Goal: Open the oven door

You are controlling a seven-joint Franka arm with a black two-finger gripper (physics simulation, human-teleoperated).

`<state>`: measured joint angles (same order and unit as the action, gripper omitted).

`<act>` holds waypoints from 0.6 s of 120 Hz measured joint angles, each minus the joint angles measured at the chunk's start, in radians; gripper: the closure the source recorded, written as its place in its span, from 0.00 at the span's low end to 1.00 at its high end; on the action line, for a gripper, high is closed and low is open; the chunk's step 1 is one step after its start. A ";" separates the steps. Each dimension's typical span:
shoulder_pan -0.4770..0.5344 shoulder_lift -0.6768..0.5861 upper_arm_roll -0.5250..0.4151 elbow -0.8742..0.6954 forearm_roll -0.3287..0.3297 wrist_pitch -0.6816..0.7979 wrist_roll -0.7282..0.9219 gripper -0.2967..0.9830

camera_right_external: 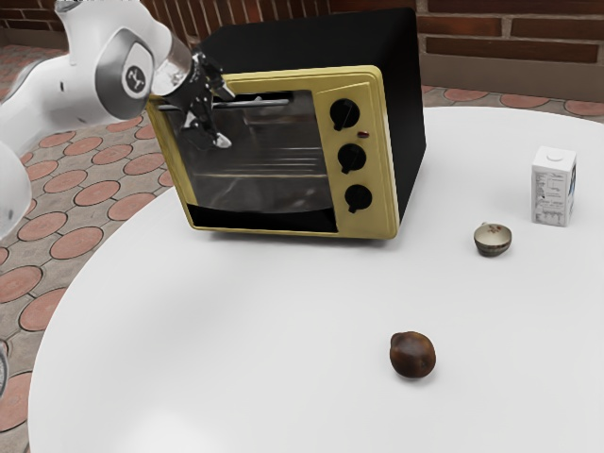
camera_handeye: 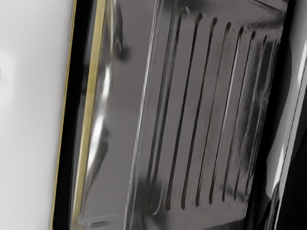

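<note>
Oven (camera_right_external: 389, 179), one: black body, gold front, on the exterior view's left, at the far part of one round white table (camera_right_external: 236, 330). The front looks toward the near side and somewhat left; its long axis runs left to right.

Oven door (camera_right_external: 260, 179), one: glazed, upright in the gold front, to the left of the knobs; wider than high, long axis left to right, facing as the oven does. In the wrist view, long dark slots appear through the glass.

Handle (camera_right_external: 272, 102), one: slim bar, lying lengthwise along the door's upper edge.

Knobs (camera_right_external: 352, 157), three: black, stacked in one column at the front's right. Red light (camera_right_external: 363, 135), one: small, between the upper two.

Gripper (camera_right_external: 223, 117), one: before the door's upper part, fingers spread well apart, nothing clamped; contact with the handle cannot be told.

Carton (camera_right_external: 549, 196), one: white, upright, far right.

Bowl (camera_right_external: 492, 243), one: small, near side of the carton.

Brown roundish item (camera_right_external: 412, 356), one: near, right of centre.
</note>
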<state>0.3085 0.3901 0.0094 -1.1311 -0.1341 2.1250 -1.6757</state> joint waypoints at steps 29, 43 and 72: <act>0.001 0.003 -0.001 -0.017 -0.003 0.018 0.011 0.23; 0.002 0.004 0.000 -0.030 -0.010 0.025 0.015 0.23; 0.000 -0.041 -0.001 -0.130 -0.027 0.049 0.020 0.24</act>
<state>0.3089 0.3492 0.0086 -1.2611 -0.1606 2.1743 -1.6554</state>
